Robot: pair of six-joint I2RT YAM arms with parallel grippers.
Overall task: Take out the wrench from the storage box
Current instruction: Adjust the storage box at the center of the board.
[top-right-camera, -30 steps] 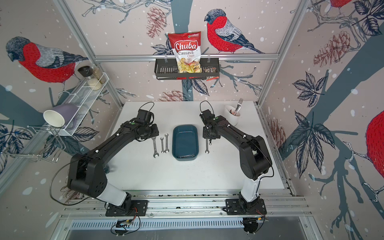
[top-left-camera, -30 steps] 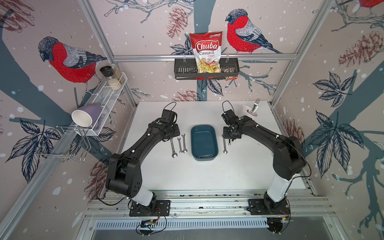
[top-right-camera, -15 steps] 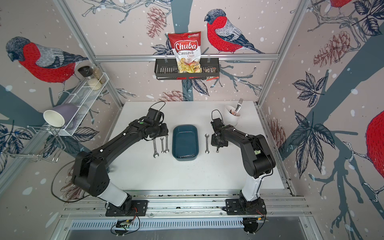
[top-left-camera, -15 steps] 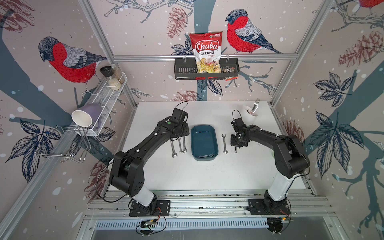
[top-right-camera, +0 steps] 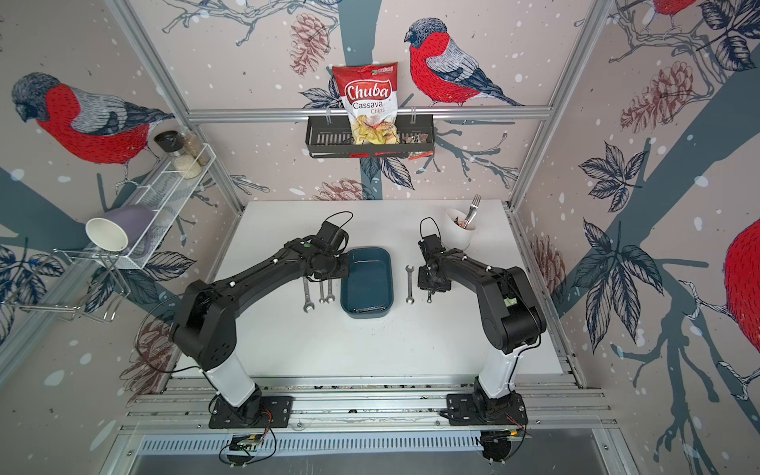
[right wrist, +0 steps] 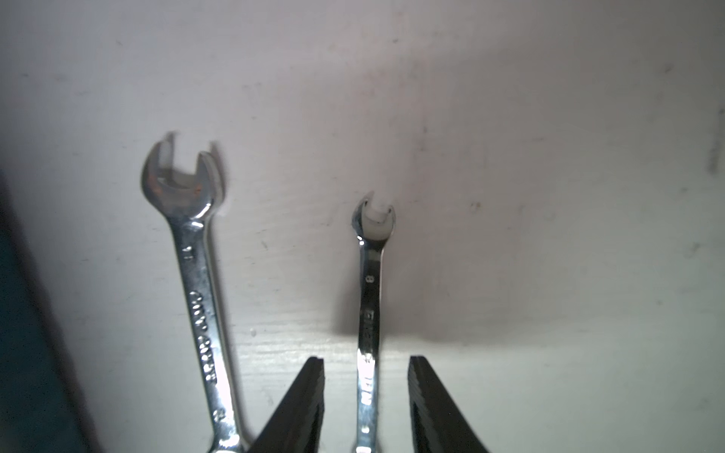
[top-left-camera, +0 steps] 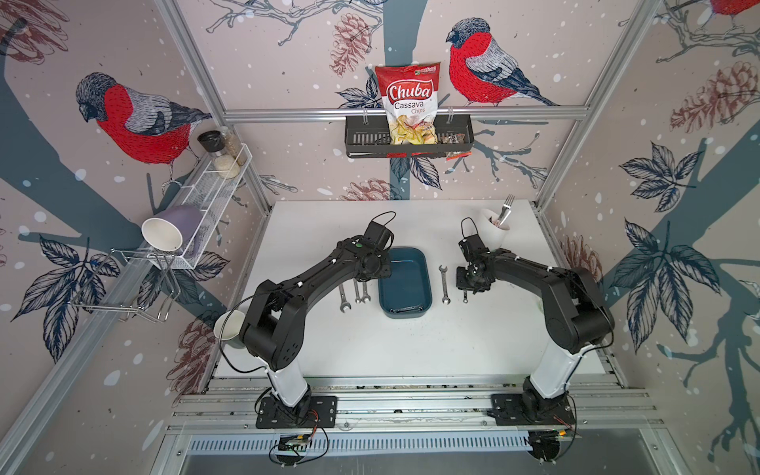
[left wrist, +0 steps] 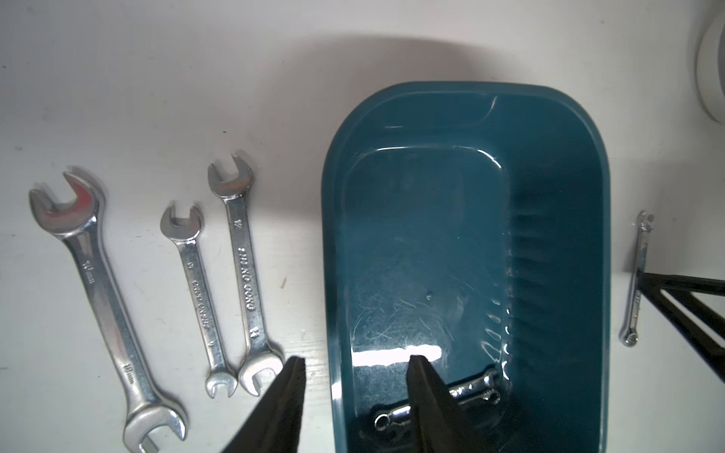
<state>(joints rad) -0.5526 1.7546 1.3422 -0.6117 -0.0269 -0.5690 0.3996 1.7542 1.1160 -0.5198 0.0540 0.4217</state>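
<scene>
The teal storage box [top-left-camera: 405, 271] [top-right-camera: 367, 267] [left wrist: 470, 219] lies mid-table. A small wrench [left wrist: 472, 386] [top-left-camera: 405, 307] rests inside against its near wall. My left gripper [left wrist: 357, 359] [top-left-camera: 372, 267] hangs open above the box's left wall, one finger over the table and one over the box floor, holding nothing. Right of the box, my right gripper [right wrist: 367, 359] [top-left-camera: 469, 283] is open. A thin wrench [right wrist: 370, 282] [top-left-camera: 465, 296] lies on the table between its fingers with a gap on each side.
Three wrenches [top-left-camera: 353, 294] [left wrist: 204, 290] lie side by side left of the box, and a larger one [top-left-camera: 443, 283] [right wrist: 198, 298] just right of it. A white cup with a fork [top-left-camera: 493, 230] stands at the back right. Another cup [top-left-camera: 228, 329] sits at the table's left front edge.
My right gripper carried the thin wrench rightward away from the box, then opened and let it go on the table. The left gripper moved right to the box's left wall.
</scene>
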